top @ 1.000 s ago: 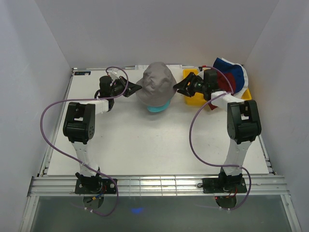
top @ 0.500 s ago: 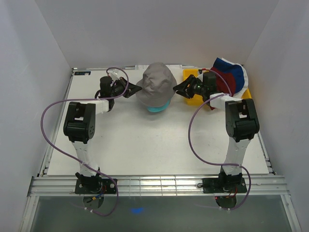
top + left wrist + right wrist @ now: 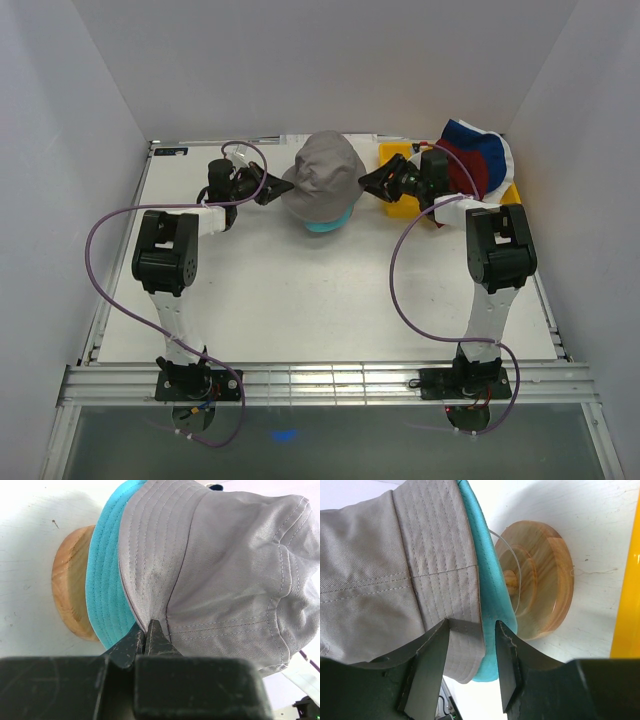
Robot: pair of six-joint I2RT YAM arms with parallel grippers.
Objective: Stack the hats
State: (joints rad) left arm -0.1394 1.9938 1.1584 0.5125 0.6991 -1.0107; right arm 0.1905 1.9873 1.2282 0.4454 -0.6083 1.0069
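Observation:
A grey hat (image 3: 322, 180) sits over a teal hat (image 3: 326, 225) on the wooden stand at the back middle. My left gripper (image 3: 284, 186) is at the grey hat's left brim. In the left wrist view it (image 3: 145, 631) is shut on the grey hat's (image 3: 225, 565) brim edge, with the teal hat (image 3: 104, 590) just beneath. My right gripper (image 3: 365, 183) is at the right brim. In the right wrist view it (image 3: 472, 642) is open, its fingers on either side of the grey (image 3: 375, 580) and teal (image 3: 492, 605) brims.
A yellow tray (image 3: 402, 207) at the back right holds navy, white and dark red hats (image 3: 477, 158). The wooden stand's base shows in the left wrist view (image 3: 70, 587) and in the right wrist view (image 3: 547, 590). The tray's edge (image 3: 630, 605) is close on the right.
The grey hat is still crumpled and lies over the teal hat. Both grippers shifted slightly down.

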